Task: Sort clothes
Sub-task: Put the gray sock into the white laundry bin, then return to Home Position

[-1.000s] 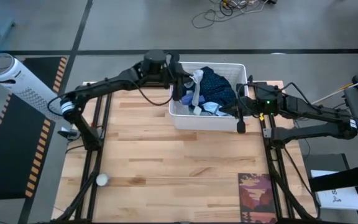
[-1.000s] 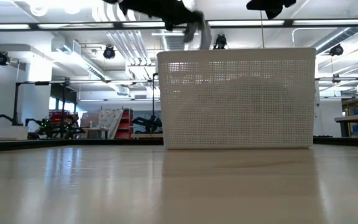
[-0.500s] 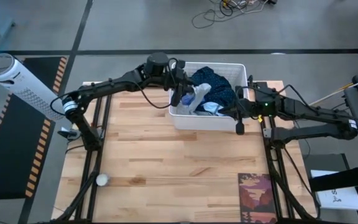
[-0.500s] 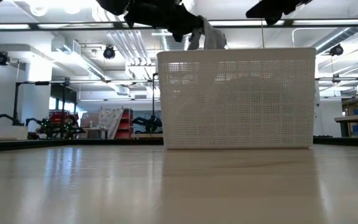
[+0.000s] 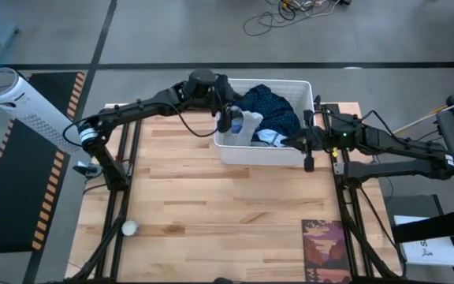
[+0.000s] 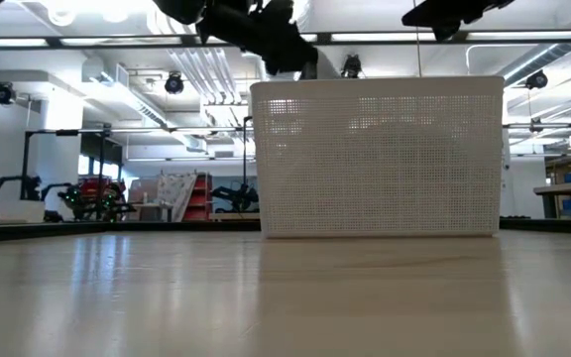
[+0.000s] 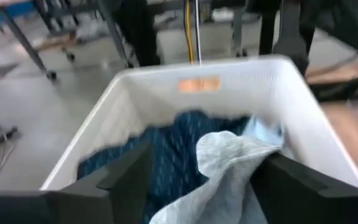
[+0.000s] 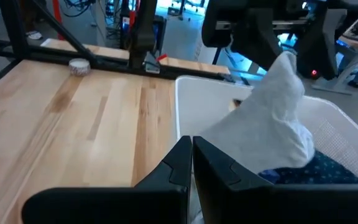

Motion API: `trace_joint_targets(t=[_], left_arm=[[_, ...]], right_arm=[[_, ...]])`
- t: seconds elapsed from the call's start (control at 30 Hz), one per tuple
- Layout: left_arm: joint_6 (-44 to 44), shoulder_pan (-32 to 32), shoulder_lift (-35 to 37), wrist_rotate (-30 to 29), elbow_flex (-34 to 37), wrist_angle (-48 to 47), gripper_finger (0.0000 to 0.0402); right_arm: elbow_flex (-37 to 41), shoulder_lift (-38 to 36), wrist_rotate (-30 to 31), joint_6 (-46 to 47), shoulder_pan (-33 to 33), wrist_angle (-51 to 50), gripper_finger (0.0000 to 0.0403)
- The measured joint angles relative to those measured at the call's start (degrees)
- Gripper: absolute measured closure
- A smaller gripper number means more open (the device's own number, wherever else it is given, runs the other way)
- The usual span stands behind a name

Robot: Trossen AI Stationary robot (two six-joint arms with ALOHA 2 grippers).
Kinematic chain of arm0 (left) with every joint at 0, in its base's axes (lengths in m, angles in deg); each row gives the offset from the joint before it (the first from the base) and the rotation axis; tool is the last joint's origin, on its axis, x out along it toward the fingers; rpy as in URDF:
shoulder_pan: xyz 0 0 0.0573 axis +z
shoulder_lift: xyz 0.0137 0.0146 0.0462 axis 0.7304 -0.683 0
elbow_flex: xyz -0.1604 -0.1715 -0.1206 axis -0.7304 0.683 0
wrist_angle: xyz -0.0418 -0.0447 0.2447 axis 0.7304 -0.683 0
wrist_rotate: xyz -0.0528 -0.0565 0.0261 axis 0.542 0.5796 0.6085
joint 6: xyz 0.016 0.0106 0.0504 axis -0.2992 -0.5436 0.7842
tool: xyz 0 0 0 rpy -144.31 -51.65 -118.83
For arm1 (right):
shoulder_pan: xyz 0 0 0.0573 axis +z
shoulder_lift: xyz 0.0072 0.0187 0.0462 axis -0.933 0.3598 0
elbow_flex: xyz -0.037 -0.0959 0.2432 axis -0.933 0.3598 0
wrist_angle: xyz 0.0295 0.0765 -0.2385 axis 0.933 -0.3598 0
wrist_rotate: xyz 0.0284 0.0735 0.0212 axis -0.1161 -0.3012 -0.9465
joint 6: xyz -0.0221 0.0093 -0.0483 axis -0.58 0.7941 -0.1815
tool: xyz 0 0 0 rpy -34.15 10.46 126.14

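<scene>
My left pincer (image 5: pixel 228 118) hangs over the far-left part of the white basket (image 5: pixel 262 152), its fingers spread wide. The pale grey garment (image 7: pixel 232 163) lies between them, draped and slumping onto the pile rather than pinched, so I judge it released here because this basket is where it belongs. Under and beside it sits the dark blue dotted garment (image 5: pixel 270 105), filling the far half, with a light blue piece (image 5: pixel 268 137) toward the near wall.

My right pincer (image 5: pixel 306 146) is clenched on nothing, parked above the rim, just inside the basket's near-right corner; I take it as waiting clear of the drop.

The basket's rim is close on my left pincer's left side, so I would lift straight up before swinging away. The wooden counter (image 5: pixel 187 197) in front of the basket is broad and open. A small white roll (image 5: pixel 131 228) and a dark red patterned mat (image 5: pixel 326 248) lie near the front edge, well apart from both arms.
</scene>
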Motion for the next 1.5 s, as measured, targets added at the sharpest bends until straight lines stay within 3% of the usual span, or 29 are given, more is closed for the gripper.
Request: trace_joint_targets(t=[0.27, 0.5, 0.63, 0.8, 0.93, 1.03, 1.13, 1.3, 1.5], left_arm=[[4.8, 0.1, 0.9, -4.4, 0.0, -13.3, 0.0119], [6.4, 0.1, 1.4, -4.6, -0.9, -23.5, 0.0131], [8.3, 0.0, 2.4, -4.5, -0.9, -24.5, 0.0149], [8.5, -1.3, 5.4, -4.5, -0.7, -18.9, 0.021], [7.1, -2.0, 7.9, -4.2, -0.3, -14.6, 0.0304], [5.6, -2.0, 10.0, 1.3, 0.8, -12.0, 0.038], [1.6, -2.4, 12.2, 6.7, 3.8, -4.0, 0.0388], [0.9, -4.4, 16.9, 6.9, 13.1, 8.8, 0.0399], [0.8, -5.4, 26.2, 6.9, 27.4, 16.4, 0.0401]], right_arm=[[1.5, -1.2, 0.0, 0.0, 0.0, -0.3, 0.0403], [1.5, -1.2, 0.0, 0.0, 0.0, -0.2, 0.0403], [1.5, -1.2, 0.0, -0.1, 0.0, -0.3, 0.0403], [2.0, -1.2, 0.1, -1.6, 0.0, -0.4, 0.0403], [2.0, -2.3, 0.1, -2.6, 0.0, -0.2, 0.0403], [2.4, -3.5, 0.1, -3.2, 0.0, -0.3, 0.0403], [3.2, -5.3, 0.2, -4.1, -0.1, -0.2, 0.0403], [6.0, -8.8, 0.2, -3.9, -1.7, 0.2, 0.0403], [11.8, -13.9, 0.2, -2.3, -4.5, 2.5, 0.0403]])
